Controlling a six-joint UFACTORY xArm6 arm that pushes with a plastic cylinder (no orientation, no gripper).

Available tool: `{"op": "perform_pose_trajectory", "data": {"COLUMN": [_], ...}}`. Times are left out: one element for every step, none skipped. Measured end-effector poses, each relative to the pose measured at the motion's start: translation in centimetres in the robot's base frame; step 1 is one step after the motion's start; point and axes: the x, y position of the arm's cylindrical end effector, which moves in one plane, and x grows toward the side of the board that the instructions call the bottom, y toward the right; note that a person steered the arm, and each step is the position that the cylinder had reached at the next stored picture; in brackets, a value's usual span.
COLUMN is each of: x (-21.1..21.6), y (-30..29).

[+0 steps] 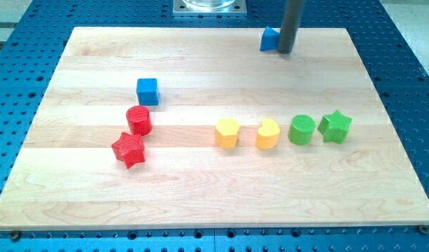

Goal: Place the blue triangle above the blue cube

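The blue triangle [269, 40] sits near the board's top edge, right of centre. My tip [285, 51] stands right against the triangle's right side, the dark rod rising out of the view's top. The blue cube [148, 91] lies far to the left and lower, in the board's upper left area. The triangle is well to the right of the cube.
A red cylinder [138, 120] and a red star [129, 150] lie just below the blue cube. A yellow hexagon-like block [227, 133], a yellow heart [268, 134], a green cylinder [301, 129] and a green star [335, 127] form a row at mid-right. The wooden board [200, 196] rests on a blue perforated table.
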Motion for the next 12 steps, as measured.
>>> {"op": "perform_pose_trajectory", "data": {"x": [-1.0,-1.8,-2.6,-2.8,-3.0,-4.7,-3.1,2.3,3.8,1.7,2.7,5.2], "y": [1.9,1.4,1.5,-2.8,-6.1,-5.9,-12.6,-21.6,-24.0,-25.6,-30.6,-32.0]}}
